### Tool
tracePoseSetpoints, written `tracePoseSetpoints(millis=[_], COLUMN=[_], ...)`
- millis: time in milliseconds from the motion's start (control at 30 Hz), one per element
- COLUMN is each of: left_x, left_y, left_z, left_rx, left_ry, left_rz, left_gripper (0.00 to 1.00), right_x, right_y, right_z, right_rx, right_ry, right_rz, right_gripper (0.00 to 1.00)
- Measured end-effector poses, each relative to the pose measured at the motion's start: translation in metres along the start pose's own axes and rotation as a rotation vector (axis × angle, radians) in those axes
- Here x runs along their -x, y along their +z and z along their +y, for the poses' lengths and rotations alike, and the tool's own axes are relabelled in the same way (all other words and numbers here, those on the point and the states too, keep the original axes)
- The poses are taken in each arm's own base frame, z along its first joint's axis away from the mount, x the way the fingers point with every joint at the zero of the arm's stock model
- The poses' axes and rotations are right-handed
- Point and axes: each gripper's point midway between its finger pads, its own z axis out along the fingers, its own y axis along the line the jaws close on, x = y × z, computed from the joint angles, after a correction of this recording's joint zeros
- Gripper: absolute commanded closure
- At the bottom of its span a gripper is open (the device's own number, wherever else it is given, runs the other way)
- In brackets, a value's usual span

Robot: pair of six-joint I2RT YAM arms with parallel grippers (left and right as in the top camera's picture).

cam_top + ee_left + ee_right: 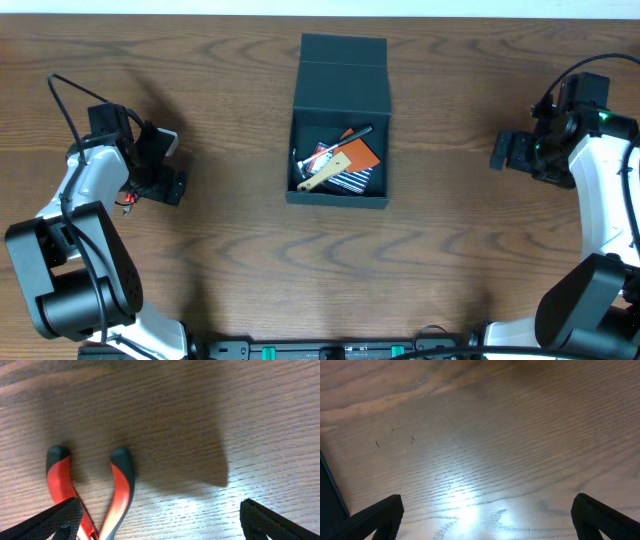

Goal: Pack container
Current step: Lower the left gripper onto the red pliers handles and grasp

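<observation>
— Container [338, 198] location, please.

— You have it in the middle of the table [200, 280], well apart from both arms. Its flap lid lies folded back toward the far edge, so the box stands open. Inside you can make out a hammer with a black grip [358, 133], an orange card [358, 153] and a tan handle [325, 176] lying slantwise over something striped. They are too small to name more closely.

— And my left gripper [162, 519]?

— Your left claw is spread wide, low over the wood at the left side of the table. In your left wrist view, a pair of pliers [117, 490] with red and black handles lies flat on the table between the fingers. It sits much closer to the finger on the picture's left side. That finger's tip covers part of one red handle. The working end is cut off by the lower edge, and you cannot tell whether the finger touches the tool.

— Right gripper [490, 520]?

— Spread just as wide, at the right side of the table. Between its fingers you see only bare wood with a bright glare patch. It holds nothing.
</observation>
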Motion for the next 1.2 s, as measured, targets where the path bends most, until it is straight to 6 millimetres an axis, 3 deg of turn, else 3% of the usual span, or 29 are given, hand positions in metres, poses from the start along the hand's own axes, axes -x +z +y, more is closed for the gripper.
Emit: tracePoseSetpoints(millis=[267,433,633,800,967,1200], left_x=[0.003,-0.006,-0.004,-0.006,-0.007,-0.008], left_y=[0.001,0.017,0.017,0.017,0.017,0.017], left_z=[-0.002,-0.005,-0.005,-0.006,-0.006,-0.007], left_rx=[-0.013,-0.041,-0.044,-0.047,-0.048,-0.051], left_ry=[0.012,0.011,0.015,0.024,0.021,0.021], left_rz=[-0.014,0.031,0.028,0.037,0.042,0.046], left_gripper=[0.01,0.01,0.00,0.28,0.35,0.55], right_x=[-0.002,-0.002,-0.003,-0.003,-0.003,-0.005], right_y=[0.000,0.000,0.000,0.000,0.000,0.000], right_z=[0.000,0.000,0.000,0.000,0.000,0.000], right_rx=[0.000,0.000,0.000,0.000,0.001,0.001], right_ry=[0.001,0.001,0.000,0.001,0.000,0.001], right_rz=[0.007,0.008,0.010,0.011,0.014,0.018], right_gripper=[0.01,0.01,0.01,0.01,0.01,0.01])
